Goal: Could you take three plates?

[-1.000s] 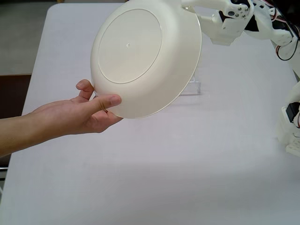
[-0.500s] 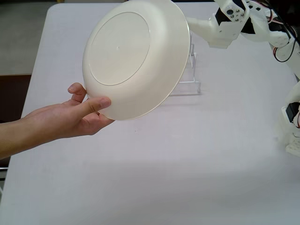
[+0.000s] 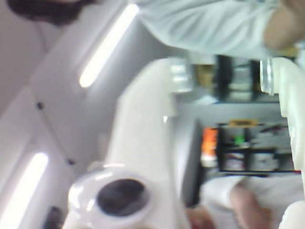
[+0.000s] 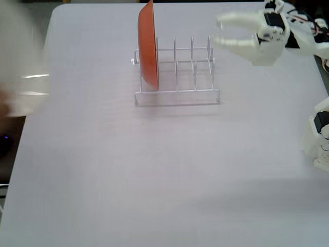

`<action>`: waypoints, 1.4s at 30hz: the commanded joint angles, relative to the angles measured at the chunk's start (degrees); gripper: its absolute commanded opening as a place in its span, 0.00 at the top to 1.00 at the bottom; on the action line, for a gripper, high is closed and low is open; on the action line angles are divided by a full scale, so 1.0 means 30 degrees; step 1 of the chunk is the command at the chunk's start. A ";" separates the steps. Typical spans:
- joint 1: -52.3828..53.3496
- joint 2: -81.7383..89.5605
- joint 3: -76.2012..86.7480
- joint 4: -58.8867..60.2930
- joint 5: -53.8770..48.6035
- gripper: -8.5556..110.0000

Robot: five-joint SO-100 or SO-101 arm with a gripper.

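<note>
Only the orange one of the three plates shows clearly. A pale smear at the left edge of the fixed view is too blurred to identify. My gripper hovers open and empty at the upper right, just right of the white wire rack, with its fingers pointing left toward the rack. In the wrist view the gripper is open too. One white finger runs up the middle and the other finger sits at the right edge, with nothing between them.
An orange plate stands on edge in the rack's leftmost slot. The rack's other slots hold nothing. The white arm base is at the right table edge. The wrist view shows ceiling lights, shelves and a person in a pale shirt.
The hand carrying the cream-white plate has left toward the left edge, uncovering the rack and orange plate. My gripper has shifted slightly and now shows open beside the rack.
</note>
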 commanded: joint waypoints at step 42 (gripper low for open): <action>0.2021 1.8721 2.6162 0.0762 0.1377 0.93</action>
